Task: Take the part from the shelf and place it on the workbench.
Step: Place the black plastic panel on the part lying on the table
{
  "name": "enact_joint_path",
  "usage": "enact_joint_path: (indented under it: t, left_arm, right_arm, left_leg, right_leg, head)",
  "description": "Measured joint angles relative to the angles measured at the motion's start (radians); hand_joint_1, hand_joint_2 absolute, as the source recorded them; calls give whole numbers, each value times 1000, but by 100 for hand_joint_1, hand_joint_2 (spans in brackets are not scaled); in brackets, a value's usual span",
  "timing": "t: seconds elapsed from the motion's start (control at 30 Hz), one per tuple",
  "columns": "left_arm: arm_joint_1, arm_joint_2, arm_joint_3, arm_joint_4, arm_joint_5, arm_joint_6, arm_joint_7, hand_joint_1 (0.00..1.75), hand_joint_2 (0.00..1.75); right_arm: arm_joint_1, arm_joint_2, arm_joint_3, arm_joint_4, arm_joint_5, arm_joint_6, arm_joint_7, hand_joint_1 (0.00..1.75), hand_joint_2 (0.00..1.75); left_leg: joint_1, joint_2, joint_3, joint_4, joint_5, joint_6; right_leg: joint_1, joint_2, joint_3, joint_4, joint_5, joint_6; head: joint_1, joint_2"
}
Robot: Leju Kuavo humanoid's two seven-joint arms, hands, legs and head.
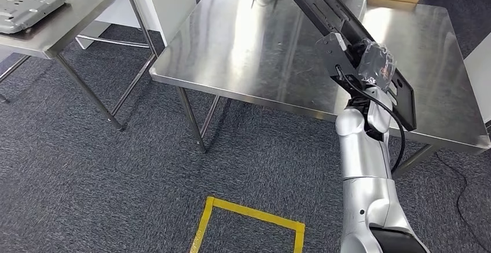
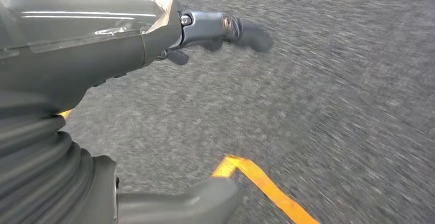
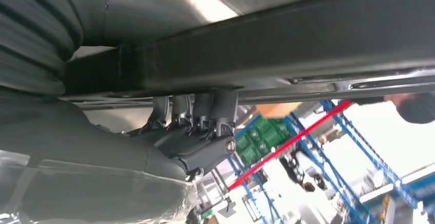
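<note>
Black part (image 1: 341, 27) above workbench edge (image 1: 249, 99)

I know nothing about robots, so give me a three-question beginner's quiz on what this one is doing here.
1. True or false: the long black metal part already lies flat on the shiny steel workbench.
2. Which hand holds the part? A) left hand B) right hand
3. Fill in: on the grey carpet near the robot lies a square outline of ____ tape.

Key: 1. False, it is held tilted above the bench. 2. B. 3. Yellow.
</note>
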Motion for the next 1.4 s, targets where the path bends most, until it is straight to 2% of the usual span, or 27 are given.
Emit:
enact_joint_path:
  t: [0.07,0.1,0.2,0.27,0.3,0.33,0.4,0.43,0.47,0.53,0.6,0.63,0.7,0.77,0.8,0.83,0.9,0.97,1.03,1.1,1.17,1.23,1.27,1.3,1.33,1.37,1.4]
  left_arm:
    - [1,1,0,0,0,0,0,0,175]
    - [1,0,0,0,0,0,1,0,175]
    - [0,-2,0,1,0,-3,4,0,175]
    - [2,-5,1,1,0,-6,5,0,175]
    - [4,-6,1,1,-1,-8,6,0,175]
    - [5,-7,1,2,-2,-10,6,0,175]
    - [6,-7,0,2,-6,-12,7,0,175]
    - [6,-6,0,2,-8,-12,7,0,175]
    - [6,-5,0,2,-11,-13,7,0,175]
    - [6,-5,-1,2,-17,-15,6,0,175]
    - [6,-5,-4,2,-24,-20,6,0,175]
    - [5,-5,-6,2,-27,-21,6,0,175]
    - [5,-5,-11,3,-31,-24,5,0,175]
    - [7,-5,-16,3,-33,-26,5,0,175]
    - [8,-5,-19,3,-34,-26,5,0,175]
    - [9,-4,-21,3,-36,-27,5,0,175]
    - [9,-2,-24,3,-40,-28,5,0,175]
    - [10,0,-25,3,-43,-28,5,0,175]
    - [9,2,-26,3,-45,-28,4,0,175]
    - [9,2,-26,3,-47,-28,3,0,175]
    - [7,1,-26,3,-50,-27,2,0,175]
    - [7,1,-26,3,-51,-27,2,0,175]
    - [8,0,-26,3,-52,-27,2,0,175]
    - [9,0,-26,3,-52,-27,2,0,175]
    - [10,-1,-26,3,-52,-27,2,0,175]
    - [11,-1,-26,3,-52,-27,2,0,175]
    - [11,-1,-26,4,-52,-27,3,0,175]
  right_arm:
    - [2,0,0,-2,0,-1,0,175,175]
    - [1,0,-1,-2,0,-1,0,175,175]
    - [4,0,-1,-2,0,-2,0,175,175]
    - [18,-1,-3,-2,0,-2,0,175,175]
    - [25,-2,-4,-3,0,-2,0,175,175]
    - [29,-3,-4,-5,0,-2,0,175,175]
    - [35,-8,-5,-10,0,-2,0,175,175]
    - [38,-10,-6,-14,0,-1,0,175,175]
    - [41,-12,-6,-21,0,1,0,175,175]
    - [48,-15,-8,-40,0,4,1,175,175]
    - [52,-19,-10,-63,1,4,3,175,175]
    - [54,-21,-10,-73,2,4,3,175,175]
    - [63,-24,-12,-88,3,4,4,175,175]
    - [81,-29,-14,-98,3,4,5,175,175]
    - [90,-30,-16,-104,3,4,6,175,175]
    - [96,-32,-17,-110,4,4,6,175,175]
    - [103,-34,-20,-121,4,5,6,175,175]
    - [105,-38,-22,-129,5,6,7,175,175]
    - [109,-40,-25,-140,6,9,8,175,175]
    - [111,-43,-28,-150,7,10,9,175,175]
    - [111,-48,-29,-154,8,11,9,175,175]
    - [116,-54,-30,-155,10,12,12,175,175]
    - [120,-57,-31,-155,11,12,14,175,175]
    - [125,-60,-33,-155,12,12,16,175,175]
    - [128,-63,-34,-155,12,12,18,175,175]
    - [130,-64,-35,-155,14,12,18,175,175]
    - [130,-66,-36,-154,15,12,18,175,175]
  left_leg:
    - [2,-4,23,-23,-4,2]
    - [3,-6,35,-30,-6,4]
    - [5,-14,56,-36,-21,6]
    - [6,-22,75,-36,-38,3]
    - [7,-25,87,-35,-48,-1]
    - [8,-28,101,-35,-59,-5]
    - [9,-32,124,-33,-80,-16]
    - [8,-32,130,-32,-90,-22]
    - [7,-32,134,-30,-98,-28]
    - [9,-31,137,-27,-107,-37]
    - [12,-25,119,14,-110,-46]
    - [14,-20,91,62,-114,-51]
    - [17,-12,5,189,-144,-61]
    - [19,-9,-67,259,-181,-65]
    - [19,-9,-82,248,-179,-63]
    - [19,-9,-81,206,-152,-58]
    - [14,-9,-52,76,-45,-41]
    - [6,-8,-27,-4,22,-28]
    - [2,-8,-12,-20,17,-19]
    - [3,-9,10,-31,11,-9]
    - [5,-11,30,-36,1,0]
    - [4,-15,45,-37,-16,5]
    - [3,-19,55,-37,-26,6]
    - [2,-22,68,-37,-37,6]
    - [1,-25,82,-37,-48,4]
    - [1,-27,99,-36,-59,2]
    - [0,-29,113,-36,-69,0]
  right_leg:
    - [-1,-2,-5,21,4,12]
    - [-2,-3,-23,52,1,13]
    - [-6,-2,-138,217,-41,9]
    - [-9,-3,-193,258,-68,13]
    - [-11,-3,-198,231,-58,20]
    - [-14,-3,-187,172,-27,34]
    - [-17,-7,-151,45,66,59]
    - [-14,-7,-136,6,97,56]
    - [-11,-8,-130,-10,113,44]
    - [-8,-3,-119,-12,104,9]
    - [-13,-1,-103,-14,96,-8]
    - [-15,0,-93,-15,90,-15]
    - [-14,1,-73,-15,73,-24]
    - [-13,2,-49,-15,52,-25]
    - [-13,2,-34,-15,41,-24]
    - [-12,3,-18,-16,29,-23]
    - [-11,4,9,-17,5,-19]
    - [-8,7,25,-25,-13,-8]
    - [-3,8,39,-26,-15,6]
    - [-1,6,30,9,-11,17]
    - [-3,4,-34,114,-22,17]
    - [-4,4,-125,239,-67,10]
    - [-4,4,-160,269,-90,9]
    - [-4,4,-180,269,-101,13]
    - [-4,4,-184,235,-89,21]
    - [-4,4,-176,170,-49,33]
    - [-4,3,-164,98,9,46]
  head:
    - [0,0]
    - [1,0]
    - [1,0]
    - [2,0]
    - [2,0]
    - [2,0]
    - [2,0]
    - [2,0]
    - [1,0]
    - [-2,0]
    - [-5,0]
    - [-6,0]
    - [-9,0]
    - [-8,0]
    - [-8,0]
    - [-8,0]
    - [-8,0]
    - [-7,0]
    - [-8,0]
    - [-7,0]
    - [-6,0]
    - [-5,0]
    - [-4,0]
    - [-4,0]
    - [-4,0]
    - [-4,0]
    - [-3,0]
